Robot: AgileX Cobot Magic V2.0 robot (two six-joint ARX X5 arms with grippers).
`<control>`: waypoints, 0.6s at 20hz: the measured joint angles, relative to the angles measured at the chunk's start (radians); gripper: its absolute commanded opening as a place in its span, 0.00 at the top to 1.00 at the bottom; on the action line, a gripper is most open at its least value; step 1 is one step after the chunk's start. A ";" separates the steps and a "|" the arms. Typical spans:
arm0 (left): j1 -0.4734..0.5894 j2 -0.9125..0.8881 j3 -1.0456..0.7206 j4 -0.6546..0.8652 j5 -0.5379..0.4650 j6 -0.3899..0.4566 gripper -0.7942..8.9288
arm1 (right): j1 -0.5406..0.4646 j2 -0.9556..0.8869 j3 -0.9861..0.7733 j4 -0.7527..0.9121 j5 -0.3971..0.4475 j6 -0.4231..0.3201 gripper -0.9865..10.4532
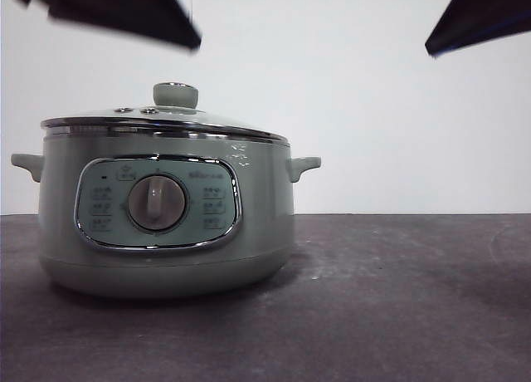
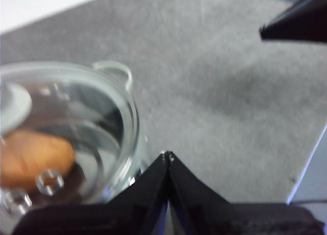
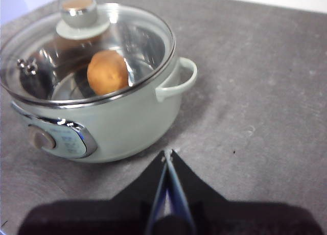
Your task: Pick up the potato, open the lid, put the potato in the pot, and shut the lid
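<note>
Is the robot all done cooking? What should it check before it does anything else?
1. Orange-brown oval potato inside the big sage-green round pot: ok, seen through the glass.
2. Round glass lid with chrome rim sitting on the pot: ok, it looks level in the front view.
3. Left pincer empty and shut: ok.
4. Right pincer empty and shut: ok.
5. Both pincers away from the pot and lid: ok, neither touches.
6. Pot standing flat on the grey table: ok.
</note>
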 measured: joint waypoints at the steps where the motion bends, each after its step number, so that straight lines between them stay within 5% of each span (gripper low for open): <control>1: -0.003 0.002 -0.004 0.000 0.000 -0.006 0.92 | 0.000 0.003 0.000 0.002 0.000 0.003 0.91; 12: -0.004 -0.001 -0.002 0.010 -0.031 -0.029 0.92 | 0.000 0.007 0.000 0.018 -0.001 0.059 0.91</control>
